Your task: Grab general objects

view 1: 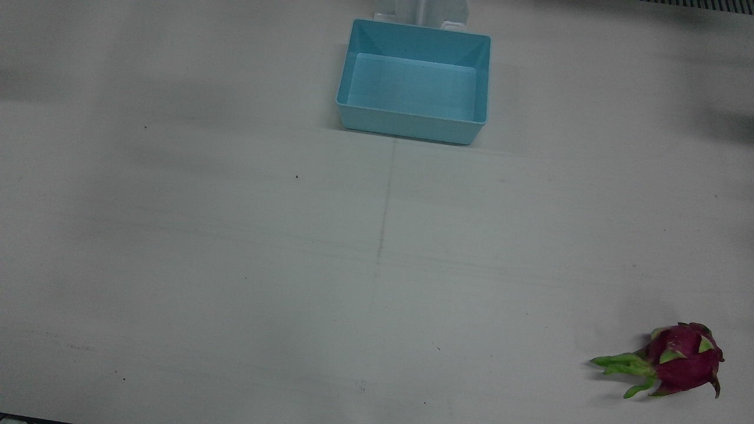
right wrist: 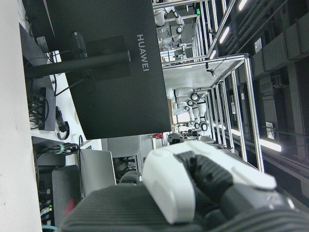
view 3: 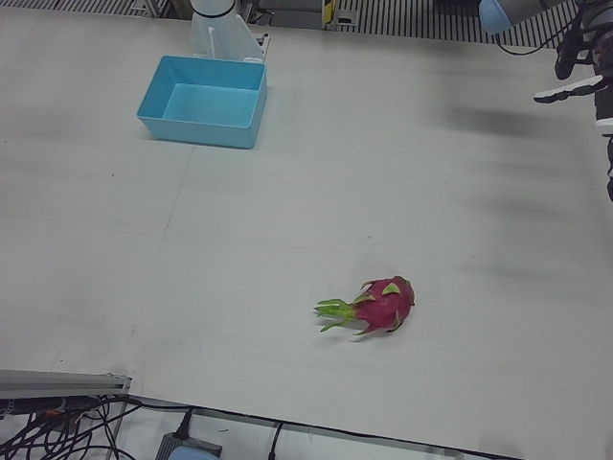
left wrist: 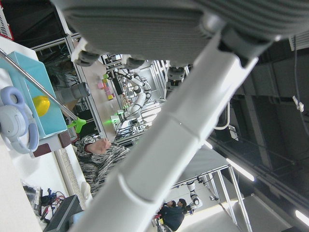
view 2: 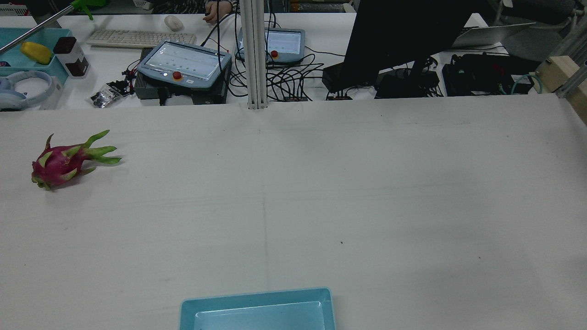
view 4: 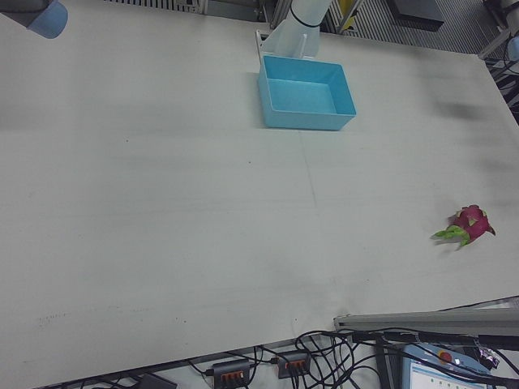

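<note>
Fingers (left wrist: 159,159) of my left hand (view 3: 586,81) fill its own camera, pointing level, sideways; it's hanging at 2 o'clock in the left-front view, clear of the table, grasping nothing that I can see. Right hand (right wrist: 203,193): can't tell. Dragon fruit (view 1: 677,359) sits at 4 o'clock in the front view, well apart from the blue bin (view 1: 412,121). Probably hefty, firm and bumpy; I'd wrap the fat body, skip the floppy green tips. Monitor (right wrist: 106,67) reads HUAWEI.
</note>
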Robot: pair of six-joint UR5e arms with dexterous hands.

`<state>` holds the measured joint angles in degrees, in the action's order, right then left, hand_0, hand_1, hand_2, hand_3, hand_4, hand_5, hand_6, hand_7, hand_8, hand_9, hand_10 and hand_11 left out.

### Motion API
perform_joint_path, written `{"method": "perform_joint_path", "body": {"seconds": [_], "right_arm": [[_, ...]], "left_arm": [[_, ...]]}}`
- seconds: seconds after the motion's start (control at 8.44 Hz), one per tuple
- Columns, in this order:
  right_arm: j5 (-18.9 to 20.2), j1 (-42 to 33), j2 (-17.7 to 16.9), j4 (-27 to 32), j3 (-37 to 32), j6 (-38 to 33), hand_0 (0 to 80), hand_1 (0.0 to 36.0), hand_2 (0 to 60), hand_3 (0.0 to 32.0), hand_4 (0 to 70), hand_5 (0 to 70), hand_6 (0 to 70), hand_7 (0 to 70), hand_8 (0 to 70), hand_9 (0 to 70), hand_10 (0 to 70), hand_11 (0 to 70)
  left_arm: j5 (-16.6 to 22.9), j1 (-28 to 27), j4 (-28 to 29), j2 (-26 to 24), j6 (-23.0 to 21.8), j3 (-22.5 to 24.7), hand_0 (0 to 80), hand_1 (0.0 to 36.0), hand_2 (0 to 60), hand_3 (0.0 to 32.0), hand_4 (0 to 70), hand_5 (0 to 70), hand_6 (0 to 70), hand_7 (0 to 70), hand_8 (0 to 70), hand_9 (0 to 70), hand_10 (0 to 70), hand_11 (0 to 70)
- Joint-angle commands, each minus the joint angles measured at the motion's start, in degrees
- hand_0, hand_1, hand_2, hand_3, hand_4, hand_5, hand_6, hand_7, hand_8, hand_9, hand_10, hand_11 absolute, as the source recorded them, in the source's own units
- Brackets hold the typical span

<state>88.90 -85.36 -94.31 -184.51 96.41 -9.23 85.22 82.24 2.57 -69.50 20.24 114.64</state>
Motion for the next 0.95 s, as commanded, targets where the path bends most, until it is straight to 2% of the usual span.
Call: {"method": "perform_joint_path", "body": {"seconds": [0.0, 0.12, 0.24, 0.36, 0.47, 0.71, 0.83], "right_arm": [[-0.04, 0.02, 0.00, 0.03, 0.00, 0.00, 0.0, 0.0, 0.0, 0.0, 0.0, 0.0, 0.0, 0.0, 0.0, 0.0, 0.0, 0.0], [0.04, 0.02, 0.00, 0.03, 0.00, 0.00, 0.0, 0.0, 0.0, 0.0, 0.0, 0.0, 0.0, 0.0, 0.0, 0.0, 0.0, 0.0], [-0.04, 0.02, 0.00, 0.03, 0.00, 0.09, 0.0, 0.0, 0.0, 0.0, 0.0, 0.0, 0.0, 0.0, 0.0, 0.0, 0.0, 0.0], [0.04, -0.07, 0.00, 0.03, 0.00, 0.00, 0.0, 0.0, 0.0, 0.0, 0.0, 0.0, 0.0, 0.0, 0.0, 0.0, 0.0, 0.0], [-0.04, 0.02, 0.00, 0.03, 0.00, 0.00, 0.0, 0.0, 0.0, 0.0, 0.0, 0.0, 0.0, 0.0, 0.0, 0.0, 0.0, 0.0], [0.04, 0.02, 0.00, 0.03, 0.00, 0.00, 0.0, 0.0, 0.0, 0.0, 0.0, 0.0, 0.0, 0.0, 0.0, 0.0, 0.0, 0.0], [0.04, 0.02, 0.00, 0.03, 0.00, 0.00, 0.0, 0.0, 0.0, 0.0, 0.0, 0.0, 0.0, 0.0, 0.0, 0.0, 0.0, 0.0]], "left_arm": [[-0.13, -5.83, -19.43, -16.90, 11.22, -5.34, 80.0, 36.0, 5.5, 31.6, 9.0, 63.6, 5.5, 13.3, 0.1, 1.2, 0.0, 1.5], [0.12, -8.38, -26.49, -22.64, 18.71, -9.57, 80.0, 36.0, 4.6, 29.0, 9.4, 63.6, 4.4, 12.1, 0.0, 1.0, 0.0, 0.0], [0.21, -9.28, -31.35, -27.66, 27.31, -11.87, 80.0, 36.0, 5.4, 27.6, 9.2, 63.7, 4.0, 11.5, 0.0, 0.9, 0.0, 0.0], [0.21, -9.29, -34.79, -30.58, 32.44, -12.42, 80.0, 36.0, 6.6, 26.8, 7.3, 63.7, 2.1, 9.6, 0.0, 0.5, 0.0, 0.4], [0.04, -9.29, -39.61, -32.26, 35.98, -12.34, 80.0, 36.0, 8.3, 27.6, 4.2, 60.5, 0.4, 8.6, 0.0, 0.3, 0.0, 0.9], [-0.22, -10.33, -43.78, -35.16, 42.23, -12.95, 80.0, 36.0, 10.2, 32.0, 1.1, 56.7, 0.0, 6.4, 0.0, 0.0, 0.0, 0.0], [-0.31, -12.95, -44.40, -38.23, 42.77, -17.30, 80.0, 36.0, 9.4, 32.0, 0.0, 56.6, 0.0, 6.3, 0.0, 0.0, 0.0, 0.3]]}}
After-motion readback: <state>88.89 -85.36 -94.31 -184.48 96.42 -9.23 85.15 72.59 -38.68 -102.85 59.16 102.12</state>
